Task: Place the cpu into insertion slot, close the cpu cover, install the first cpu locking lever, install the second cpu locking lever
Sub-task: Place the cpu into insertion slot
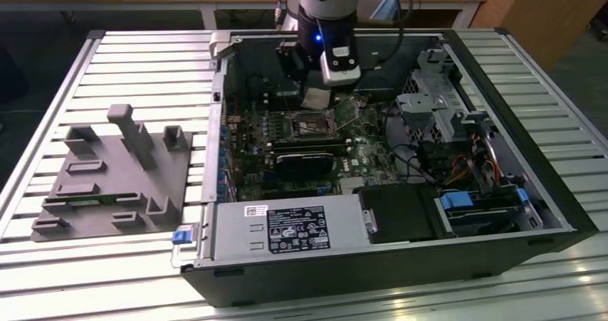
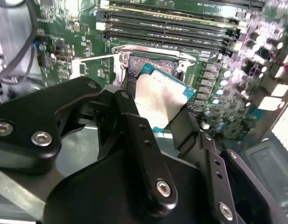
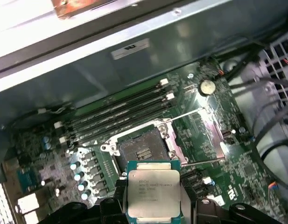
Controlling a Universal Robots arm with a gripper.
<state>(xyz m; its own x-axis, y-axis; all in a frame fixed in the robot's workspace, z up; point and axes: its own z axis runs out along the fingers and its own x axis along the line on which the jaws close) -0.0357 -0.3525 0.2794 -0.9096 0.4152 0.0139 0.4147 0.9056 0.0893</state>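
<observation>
Black fingers (image 2: 134, 130), nearest the lens in the second wrist view, were clenched on two opposite edges of the cpu (image 2: 165, 95), which was carried above the insertion slot (image 2: 141, 64) and clear of it.

First wrist view: cpu (image 3: 154, 193) with its metal top facing up, just short of the uncovered insertion slot (image 3: 141, 148). The cpu cover (image 3: 207, 133) stood swung open beside the slot.

Exterior view: arm (image 1: 328, 8) reaching into the computer case (image 1: 380, 264), which lay on the slatted desk (image 1: 142, 50).

Handling, as judged: light, rigid, smooth-topped, likely delicate underneath. Hold by the edges only.
</observation>
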